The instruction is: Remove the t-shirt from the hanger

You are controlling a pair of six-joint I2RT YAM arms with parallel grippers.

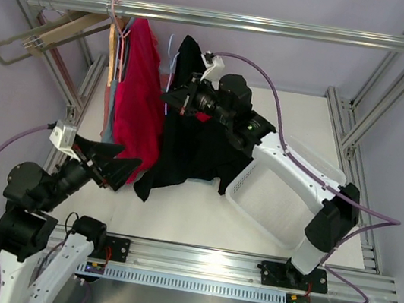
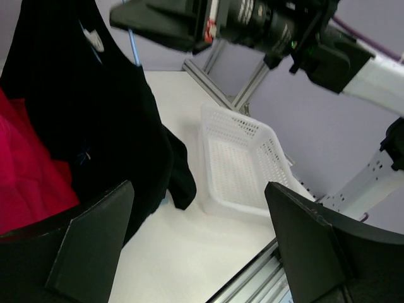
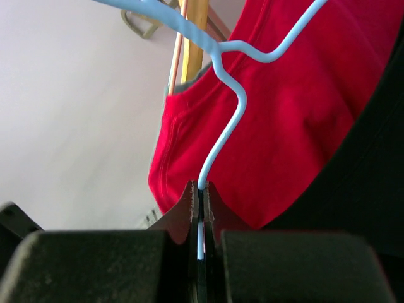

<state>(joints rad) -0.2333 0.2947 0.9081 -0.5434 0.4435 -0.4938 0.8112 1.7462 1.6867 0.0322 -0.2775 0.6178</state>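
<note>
Right gripper (image 3: 199, 192) pinches hanger (image 3: 218, 50); left gripper (image 2: 199, 192) gapes, seemingly beside t-shirt (image 2: 95, 113) hem.

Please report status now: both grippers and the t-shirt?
Right gripper shut on blue hanger. Left gripper open, empty. Black t-shirt not yet off hanger. Red shirt hangs close beside.

White link shells (image 1: 291, 169) and black joint housings (image 1: 327, 221) form both arms, trailed by lavender cables (image 1: 272, 88); the left gripper (image 2: 199, 189) has black wedge fingers (image 2: 95, 246).
</note>
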